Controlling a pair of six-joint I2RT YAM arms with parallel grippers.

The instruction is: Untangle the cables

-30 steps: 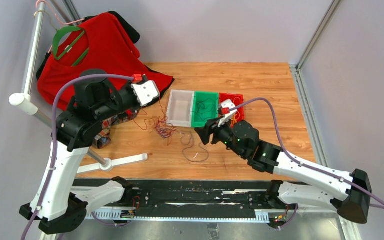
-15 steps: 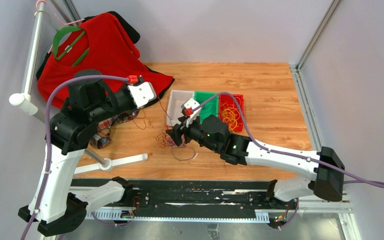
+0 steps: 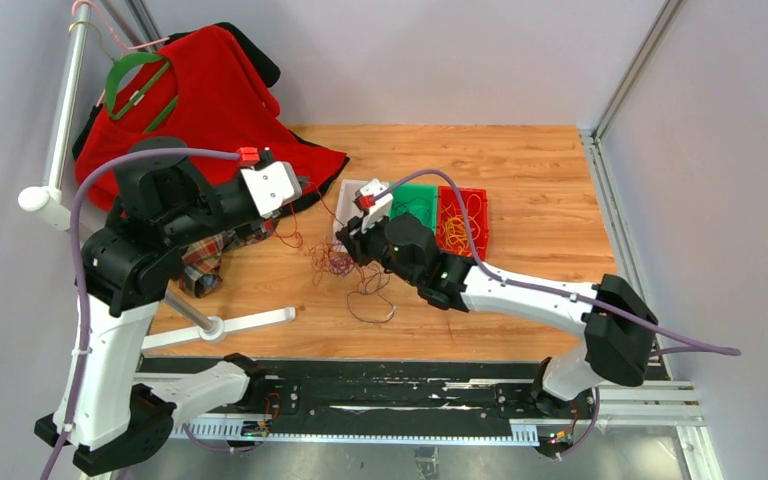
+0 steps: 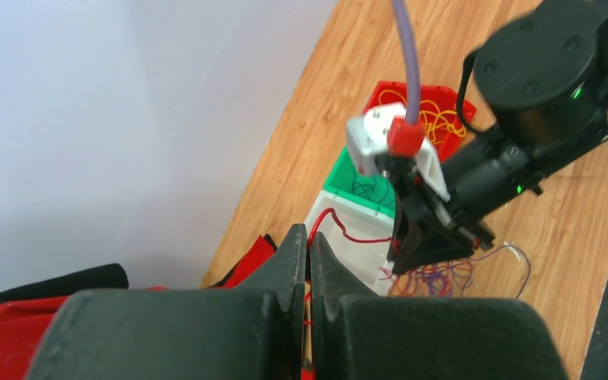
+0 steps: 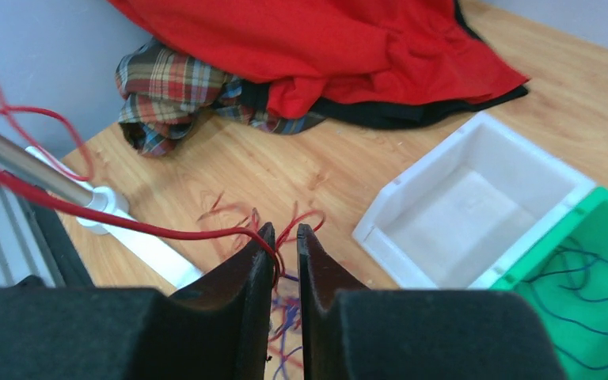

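Note:
The cables lie as a red, purple and orange tangle (image 3: 333, 262) on the wooden table, with a loose loop (image 3: 370, 303) trailing toward me. My left gripper (image 4: 309, 237) is shut on a red cable (image 4: 347, 233) and holds it up left of the tangle (image 4: 443, 277). That red cable (image 5: 127, 223) runs in a slack curve to my right gripper (image 5: 281, 229), hooks over one fingertip and drops between the fingers. The right jaws stand a narrow gap apart, well above the tangle (image 5: 285, 321). In the top view the right gripper (image 3: 346, 247) is at the tangle's right edge and the left gripper (image 3: 300, 198) is up and left.
A white bin (image 5: 475, 202), a green bin (image 3: 418, 200) with dark cables and a red bin (image 3: 462, 222) with yellow cables sit behind the right arm. Red clothing (image 3: 210, 100) and plaid cloth (image 5: 174, 87) lie at the back left. A white stand base (image 3: 250, 322) lies at front left.
My right arm swung left from the bins to the tangle, and its jaws narrowed around the red cable. The left arm drew back to the left, pulling the red cable with it.

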